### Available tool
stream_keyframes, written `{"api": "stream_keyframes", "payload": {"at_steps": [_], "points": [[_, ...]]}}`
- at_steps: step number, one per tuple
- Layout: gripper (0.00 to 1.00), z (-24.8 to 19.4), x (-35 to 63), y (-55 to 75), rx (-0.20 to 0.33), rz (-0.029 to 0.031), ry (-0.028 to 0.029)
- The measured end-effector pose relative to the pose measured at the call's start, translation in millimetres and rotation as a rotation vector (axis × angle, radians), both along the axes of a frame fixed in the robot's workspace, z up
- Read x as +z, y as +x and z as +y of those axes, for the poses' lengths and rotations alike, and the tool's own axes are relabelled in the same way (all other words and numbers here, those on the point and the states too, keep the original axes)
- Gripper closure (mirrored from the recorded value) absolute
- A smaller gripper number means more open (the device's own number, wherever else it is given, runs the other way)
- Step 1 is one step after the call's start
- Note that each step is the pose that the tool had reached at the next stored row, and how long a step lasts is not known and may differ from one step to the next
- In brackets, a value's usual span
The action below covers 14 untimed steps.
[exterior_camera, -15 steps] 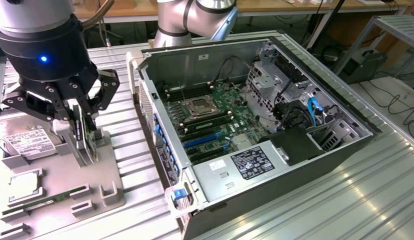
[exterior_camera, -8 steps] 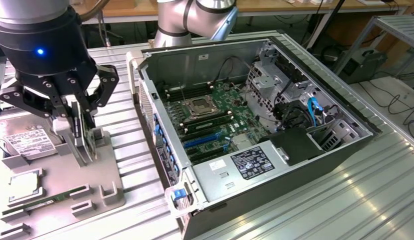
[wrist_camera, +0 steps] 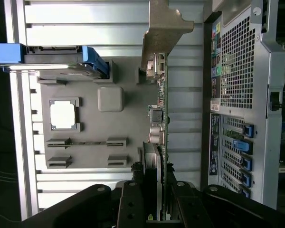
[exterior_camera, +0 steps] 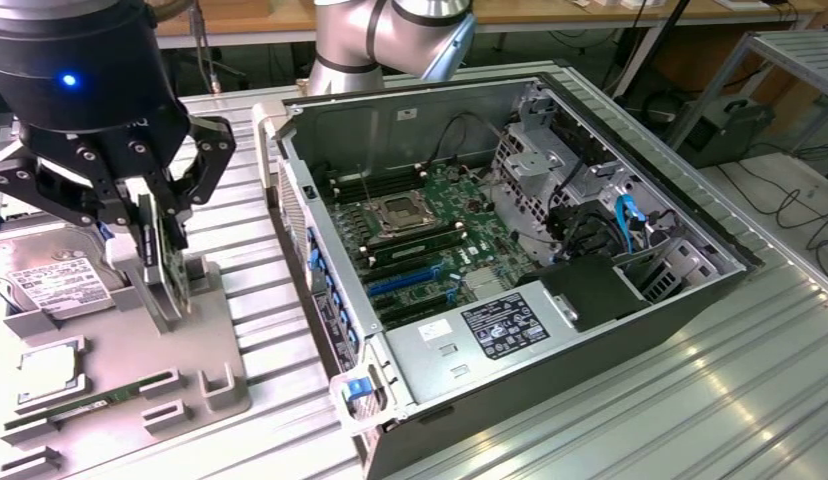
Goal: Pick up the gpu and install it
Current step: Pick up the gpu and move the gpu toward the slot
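Observation:
The gpu (exterior_camera: 165, 268) stands on its edge over the grey parts fixture (exterior_camera: 187, 400), at the exterior view's left. My gripper (exterior_camera: 150, 232) comes down on it from above, and its black fingers (exterior_camera: 121, 215) are shut on the card's upper edge. In the wrist view the gpu (wrist_camera: 161, 118) is seen edge-on, with its silver bracket (wrist_camera: 164, 28) at the far end. The fingers (wrist_camera: 130, 199) press on both faces of the card. Whether the card's lower edge still sits in the fixture's slot I cannot tell.
An open computer case (exterior_camera: 628, 190) lies to the exterior view's right, showing its motherboard (exterior_camera: 428, 225) and blue expansion slots (exterior_camera: 407, 282). The fixture also holds a hard drive (exterior_camera: 51, 282), a processor (exterior_camera: 47, 365) and a RAM stick (exterior_camera: 101, 398). The case's rear panel (wrist_camera: 237, 95) is close beside the gpu.

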<state>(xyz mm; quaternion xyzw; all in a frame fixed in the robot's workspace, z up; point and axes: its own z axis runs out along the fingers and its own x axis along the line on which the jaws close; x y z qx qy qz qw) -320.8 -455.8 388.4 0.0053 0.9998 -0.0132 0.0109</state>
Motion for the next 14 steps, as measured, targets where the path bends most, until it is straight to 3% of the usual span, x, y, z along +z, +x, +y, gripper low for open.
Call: {"api": "stream_keyframes", "payload": {"at_steps": [3,14], "points": [[0.73,0.0,2.5,0.0,0.0,0.0002,-0.0027],[0.73,0.0,20.7,0.0,0.002,0.0003,-0.0024]]}}
